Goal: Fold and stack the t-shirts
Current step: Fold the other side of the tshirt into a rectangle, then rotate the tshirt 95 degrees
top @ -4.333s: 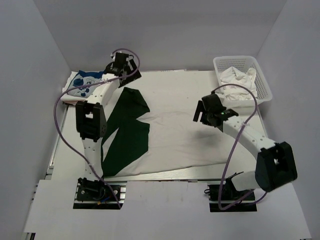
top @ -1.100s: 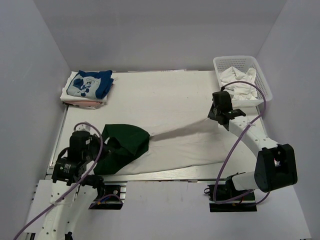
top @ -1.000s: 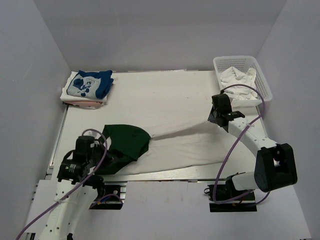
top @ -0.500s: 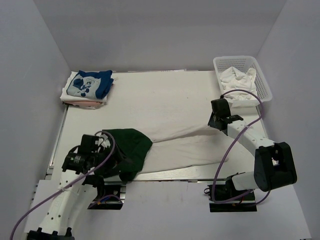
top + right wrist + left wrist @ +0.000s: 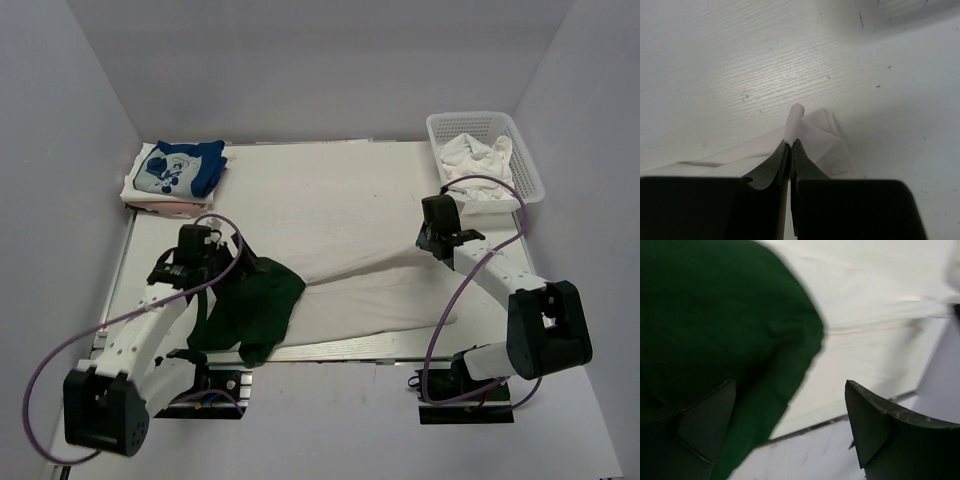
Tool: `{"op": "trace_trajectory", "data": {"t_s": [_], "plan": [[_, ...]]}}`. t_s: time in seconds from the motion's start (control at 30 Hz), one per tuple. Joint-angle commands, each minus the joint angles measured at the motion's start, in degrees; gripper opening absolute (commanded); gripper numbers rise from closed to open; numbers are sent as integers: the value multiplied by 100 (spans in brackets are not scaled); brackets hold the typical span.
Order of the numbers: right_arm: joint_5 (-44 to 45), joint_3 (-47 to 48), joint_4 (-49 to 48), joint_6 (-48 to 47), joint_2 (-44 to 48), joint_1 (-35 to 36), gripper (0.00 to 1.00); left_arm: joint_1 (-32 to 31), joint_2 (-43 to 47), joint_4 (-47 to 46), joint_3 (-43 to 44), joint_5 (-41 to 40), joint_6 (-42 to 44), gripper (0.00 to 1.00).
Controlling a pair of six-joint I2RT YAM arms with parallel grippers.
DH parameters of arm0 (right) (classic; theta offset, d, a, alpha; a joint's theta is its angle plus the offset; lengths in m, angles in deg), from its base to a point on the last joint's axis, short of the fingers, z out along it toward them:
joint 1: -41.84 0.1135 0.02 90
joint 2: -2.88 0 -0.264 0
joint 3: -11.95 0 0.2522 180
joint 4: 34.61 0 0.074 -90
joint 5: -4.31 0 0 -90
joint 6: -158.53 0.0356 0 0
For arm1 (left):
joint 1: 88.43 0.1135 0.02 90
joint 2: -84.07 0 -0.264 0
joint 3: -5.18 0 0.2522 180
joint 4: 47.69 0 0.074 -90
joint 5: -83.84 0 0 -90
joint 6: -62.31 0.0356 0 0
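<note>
We see a left arm (image 5: 150, 318) and a right arm (image 5: 492, 272) built of smooth white links joined by boxy black joint housings, each bolted to a black base plate (image 5: 225, 383) at the near edge of the table (image 5: 340, 180). A thin purple cable (image 5: 45, 362) loops loosely along each arm from base to wrist. In the wrist views we find the left fingers (image 5: 875, 425) to be broad, dark matte wedges and the right fingers (image 5: 772, 172) the same broad wedges, closed together.

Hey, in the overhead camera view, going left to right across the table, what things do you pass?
Folded t-shirt stack → spread green-and-white t-shirt → white basket of crumpled clothes.
</note>
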State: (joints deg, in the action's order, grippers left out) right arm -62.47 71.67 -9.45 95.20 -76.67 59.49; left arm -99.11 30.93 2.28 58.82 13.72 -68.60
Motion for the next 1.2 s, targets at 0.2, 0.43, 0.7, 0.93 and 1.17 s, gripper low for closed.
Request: {"op": "trace_trajectory", "data": {"t_s": [0.2,0.43,0.7,0.93,1.17], "plan": [[-10,-76,-1535,-672,299,-16,5,66,-2550,-1432,-604,-573,-32,100],[1481,-806,-255,468,537,-182,29,118,-3228,-1169,-551,-959,-137,100],[1995,-579,1779,1879,1037,-762,77,171,-3334,-756,-156,-1487,-137,100],[-1351,-315,-39,-196,1118,-527,91,224,-3878,-834,545,-1434,30,100],[-2094,-420,-1004,108,-148,-183,91,171,-5239,-844,2066,-1592,249,100]]}}
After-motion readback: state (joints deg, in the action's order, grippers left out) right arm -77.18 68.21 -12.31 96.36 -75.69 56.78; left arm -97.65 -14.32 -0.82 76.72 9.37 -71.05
